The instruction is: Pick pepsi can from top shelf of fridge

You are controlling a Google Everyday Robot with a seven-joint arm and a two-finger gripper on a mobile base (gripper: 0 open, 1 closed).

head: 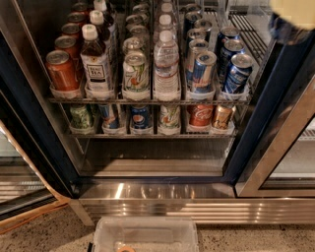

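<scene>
Gripper (pixel 294 9) is clamping the pepsi can (pixel 288 30) above and right of the top shelf (pixel 147 100), outside the fridge (pixel 29 123).

Risks: can slipping, or clipping the door frame (pixel 256 123).

Counting: six lanes on the shelf, three blue cans (pixel 238 74) in its right lane, six fronting the rack below (pixel 152 136).

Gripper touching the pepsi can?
Touching. Camera view: cream gripper at the top right corner sits flush on the dark blue aluminium pepsi can, no gap between them.
</scene>
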